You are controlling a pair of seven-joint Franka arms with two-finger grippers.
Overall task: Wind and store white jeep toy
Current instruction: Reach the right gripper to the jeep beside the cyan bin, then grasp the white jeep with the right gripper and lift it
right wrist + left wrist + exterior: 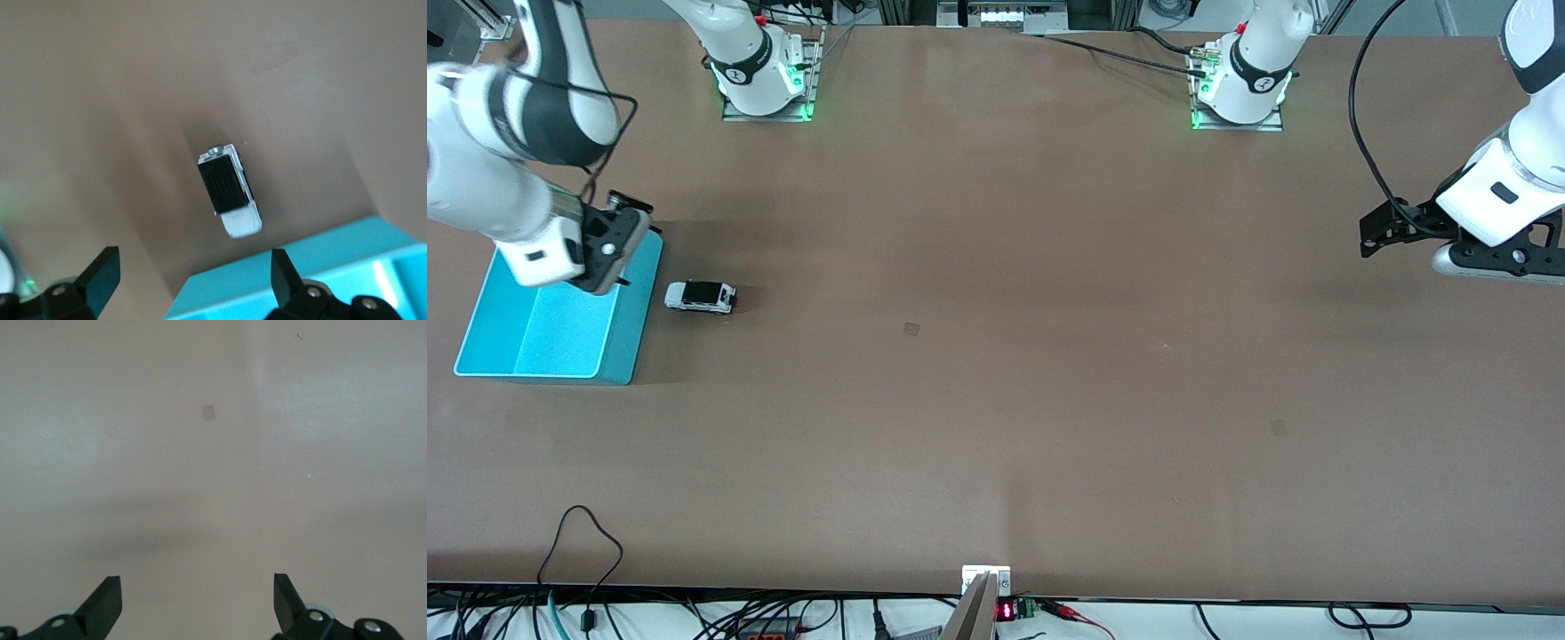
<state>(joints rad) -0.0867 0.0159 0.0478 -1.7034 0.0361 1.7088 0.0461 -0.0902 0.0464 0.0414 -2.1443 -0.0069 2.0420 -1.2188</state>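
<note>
The right gripper (190, 277), fingers wide and empty, hangs over the bin (560, 329) wall; the jeep (701, 296) sits on the table just ahead. Best to lower squarely, pinching its sides. The left gripper (197, 600) waits wide.

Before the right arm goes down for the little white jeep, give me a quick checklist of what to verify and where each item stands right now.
1. White jeep toy upright on its wheels on the table: ok.
2. Jeep free, nothing touching it, sitting beside the cyan bin with a gap between them: ok.
3. Right gripper open, nothing held: ok.
4. Right gripper lined up over the jeep: not ok, it hangs over the bin's edge, the jeep just off to one side.
5. Bin free to receive the jeep: cannot tell, the right arm hides part of it.
6. Left gripper open, waiting at the left arm's end of the table: ok.
</note>
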